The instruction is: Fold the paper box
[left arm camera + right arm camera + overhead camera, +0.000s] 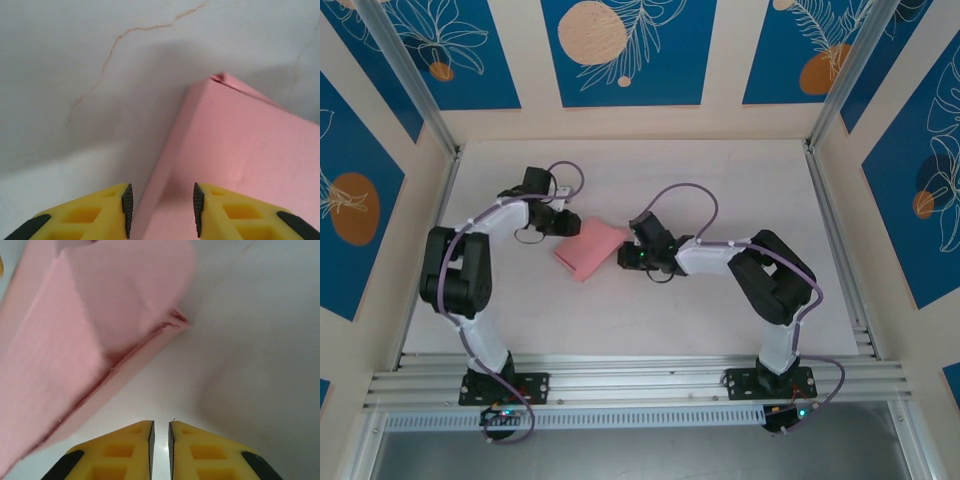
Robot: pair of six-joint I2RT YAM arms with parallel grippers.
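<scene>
One paper box lies on the white table, roughly midway between the two arms. It already reads as a shallow pink block, not a flat sheet. In the left wrist view its top face meets a side wall along a crisp crease. In the right wrist view a stack of thin card layers shows along one edge of the box, which suggests flaps tucked in there but perhaps not seated. That view is soft, so I cannot tell whether that end is fully closed.

The left gripper sits at the box's far-left corner. Its jaws are partly open and straddle the crease, one pad by the wall and one over the top face. This looks like a stance for pinching or bracing that edge so the box does not slide. Whether the pads actually press the card I cannot tell.

The right gripper is just beside the opposite end. Its jaws are drawn almost together with nothing between them, only bare table beyond. Closed like this, it probably serves as a blunt pusher against the layered edge.
</scene>
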